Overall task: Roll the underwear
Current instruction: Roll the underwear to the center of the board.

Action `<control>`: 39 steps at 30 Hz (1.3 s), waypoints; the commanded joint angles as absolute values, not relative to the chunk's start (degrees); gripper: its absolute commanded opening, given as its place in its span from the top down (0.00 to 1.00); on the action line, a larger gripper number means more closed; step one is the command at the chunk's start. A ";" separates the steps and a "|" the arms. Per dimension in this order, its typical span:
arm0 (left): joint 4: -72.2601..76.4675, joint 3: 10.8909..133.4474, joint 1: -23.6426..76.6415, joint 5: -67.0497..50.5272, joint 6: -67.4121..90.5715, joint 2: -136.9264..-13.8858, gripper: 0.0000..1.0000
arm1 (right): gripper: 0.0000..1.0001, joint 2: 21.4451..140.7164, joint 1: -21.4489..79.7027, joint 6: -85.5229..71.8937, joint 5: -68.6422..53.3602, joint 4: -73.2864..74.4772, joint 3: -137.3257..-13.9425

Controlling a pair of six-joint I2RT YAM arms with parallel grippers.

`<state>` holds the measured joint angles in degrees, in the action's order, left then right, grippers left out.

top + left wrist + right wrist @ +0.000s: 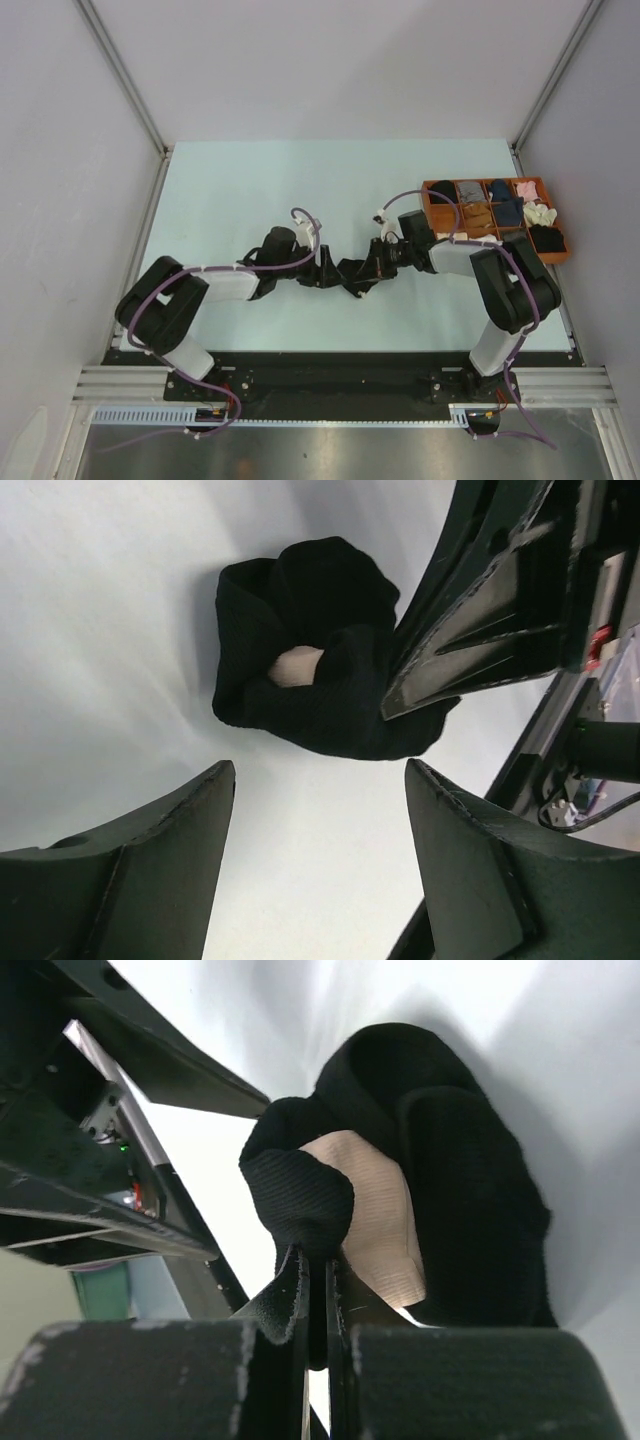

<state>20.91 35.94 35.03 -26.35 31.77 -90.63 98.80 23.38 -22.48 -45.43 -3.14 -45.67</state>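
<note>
At centre, the right gripper pinches the black brief.

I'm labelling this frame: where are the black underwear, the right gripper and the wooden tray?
black underwear [450, 1150]: right wrist view, on the bundled black fabric.
right gripper [315, 1275]: right wrist view, between its fingertips, pinched on a fabric fold.
wooden tray [427, 200]: top external view, on its left wall.

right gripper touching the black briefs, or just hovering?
Touching. Right wrist view: the right gripper is shut on a fold of the black briefs, with the fabric pinched between its fingers.
</note>
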 commanded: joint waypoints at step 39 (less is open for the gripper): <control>13.36 52.91 40.52 -20.13 25.31 -105.91 0.95 | 0.21 96.32 13.54 -14.41 -38.85 9.49 -50.98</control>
